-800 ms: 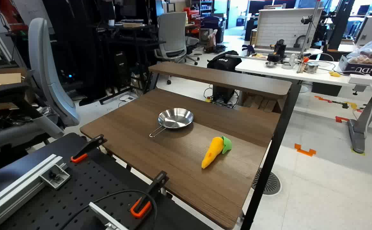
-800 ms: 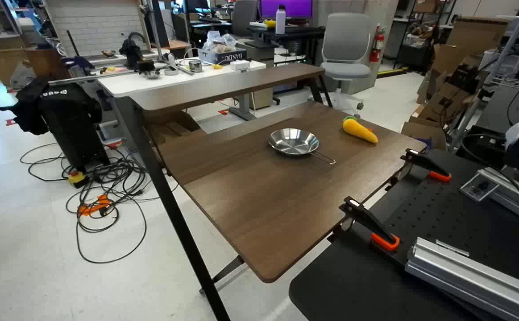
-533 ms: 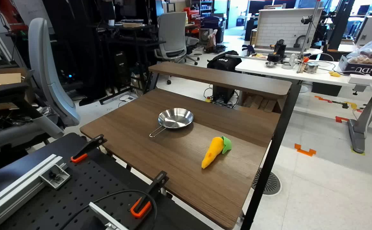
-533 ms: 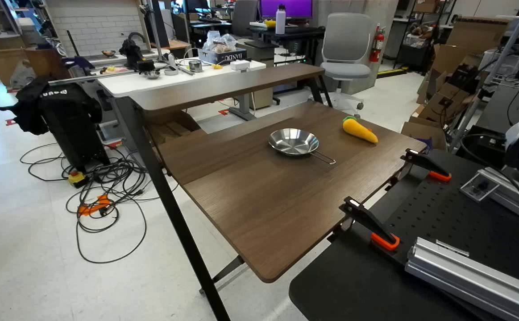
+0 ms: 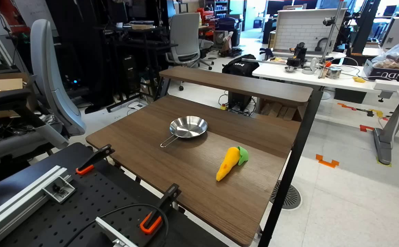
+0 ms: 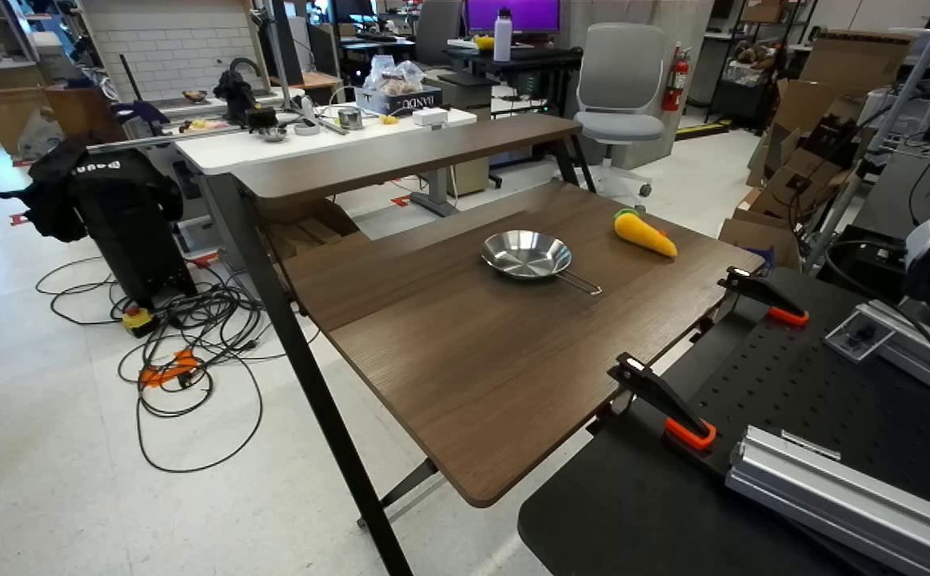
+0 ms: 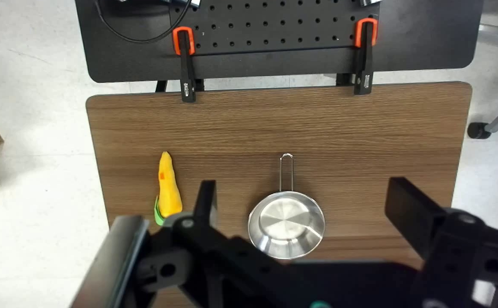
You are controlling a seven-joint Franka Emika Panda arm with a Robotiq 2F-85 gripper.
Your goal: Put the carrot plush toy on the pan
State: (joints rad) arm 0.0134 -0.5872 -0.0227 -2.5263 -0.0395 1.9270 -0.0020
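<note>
The carrot plush toy, yellow-orange with a green leafy end, lies on the brown table in both exterior views (image 5: 229,163) (image 6: 644,234). The shiny silver pan rests upright on the table with nothing in it, in both exterior views (image 5: 188,127) (image 6: 526,254). In the wrist view, my gripper (image 7: 303,194) is wide open and empty, high above the table. The pan (image 7: 286,222) shows between its fingers, its wire handle toward the clamps. The carrot plush toy (image 7: 168,184) lies left of the left finger, its leafy end partly hidden by the gripper. The gripper is out of the second exterior view.
Two orange-handled black clamps (image 7: 186,64) (image 7: 364,55) stick up over the table edge beside the black perforated platform (image 7: 274,32). A raised brown shelf (image 5: 233,84) runs along the table's far side, with dark legs (image 6: 305,376) at its ends.
</note>
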